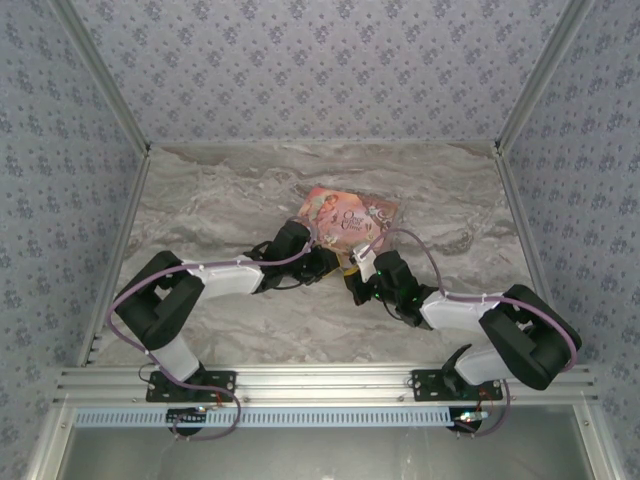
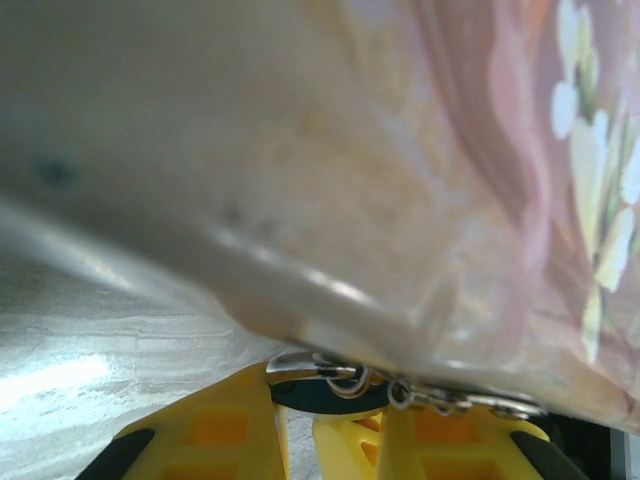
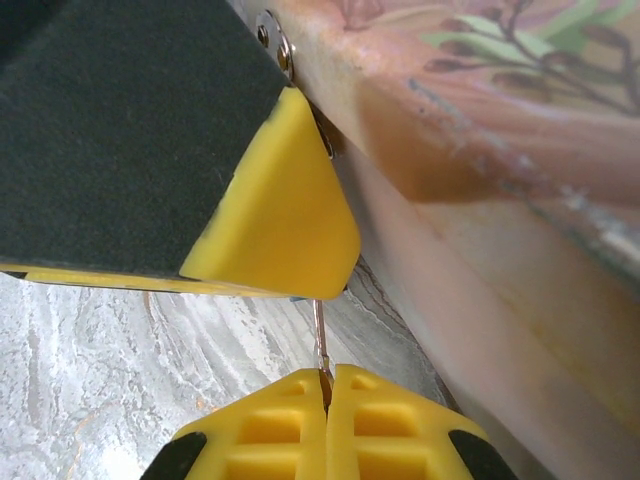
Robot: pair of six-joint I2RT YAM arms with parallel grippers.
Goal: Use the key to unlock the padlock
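At table centre, top view: left gripper (image 1: 332, 262) and right gripper (image 1: 358, 275) meet tip to tip over the marble table (image 1: 220, 200), at the near edge of the pink box (image 1: 350, 215).
Left wrist view, jaws: narrow; the yellow fingers (image 2: 215, 435) flank a small dark body, judged to be the padlock (image 2: 322, 397), with metal rings (image 2: 350, 381) just above it.
Left wrist view, surroundings: pink box looms close overhead, blurred.
Right wrist view, jaws: closed tight on the key (image 3: 320, 345), a thin metal shank rising from the pinch.
Right wrist view, target: key tip runs up under the left finger (image 3: 285, 215); a blue sliver shows there; keyhole hidden.
Risk, alignment: the keyhole cannot be checked, so a push could jam the tip beside the slot.
Risk, grip: key is held only at the fingertips; turning could make it slip or bend.
Risk, lock: a light hold could let the padlock twist with the key.
Risk, box: both wrists sit hard by the box; a swing could shove it.
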